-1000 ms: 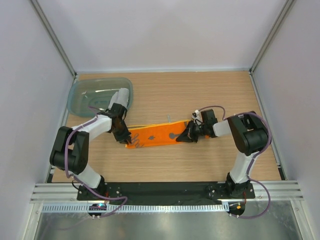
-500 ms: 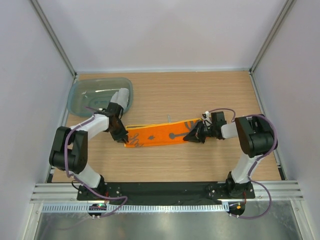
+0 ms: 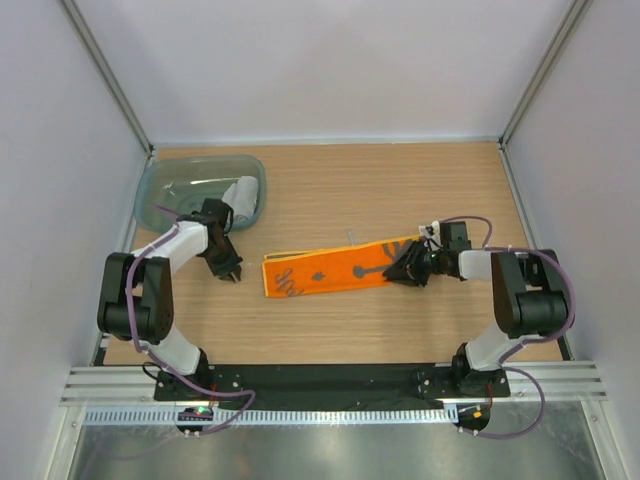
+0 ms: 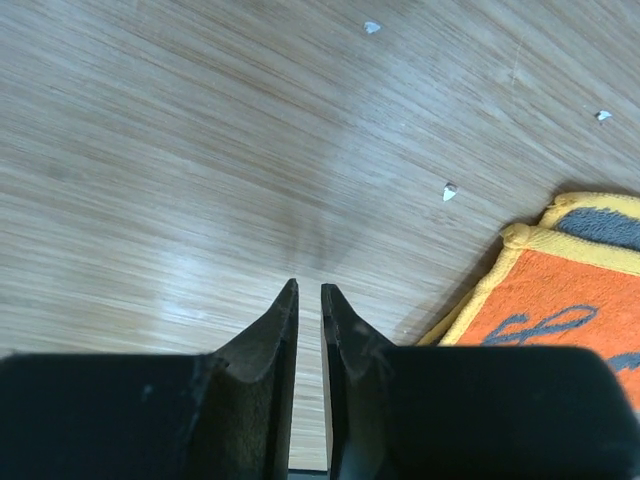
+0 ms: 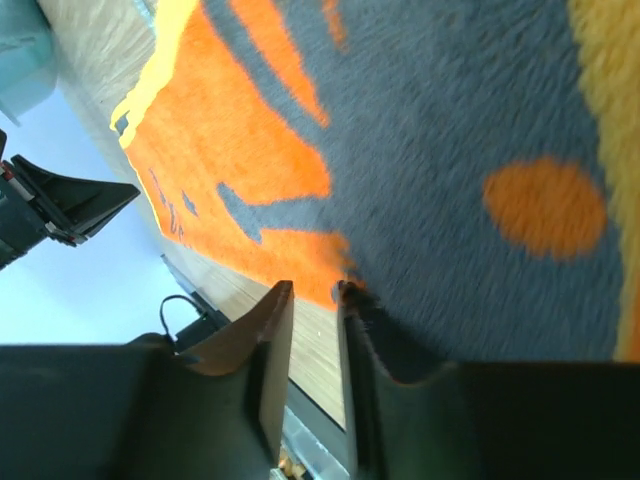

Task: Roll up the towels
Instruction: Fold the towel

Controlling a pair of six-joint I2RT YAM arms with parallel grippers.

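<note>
On the pale wood-grain desk (image 3: 380, 190), the orange towel (image 3: 335, 270) lies flat as a long, narrow strip across the middle, running from 9 o'clock to 3 o'clock with its right end tipped slightly away. It is a soft, fuzzy pile cloth in bright orange with grey markings and a yellow hem, and at its left end two hemmed edges are stacked, which suggests a lengthwise fold. The left pincer (image 4: 308, 292) hovers over bare wood at the strip's 9 o'clock end, near it but clear of it, its dark, smooth fingers all but closed on a thin slit with nothing between them. The right pincer (image 5: 312, 290) sits low at the 3 o'clock end, its jaws a little apart with wood showing through the gap and the towel's edge right at the tips; no cloth appears pinched. Laying out and straightening looks finished, and rolling has not begun. The next move likely calls for one pincer to catch a short end, turn it over and wind it evenly while the limp pile stays square. Farther off, at 10 o'clock, the translucent teal plastic tub (image 3: 160, 185) with rounded corners holds the grey towel (image 3: 241, 195), apparently a short, pale roll.
</note>
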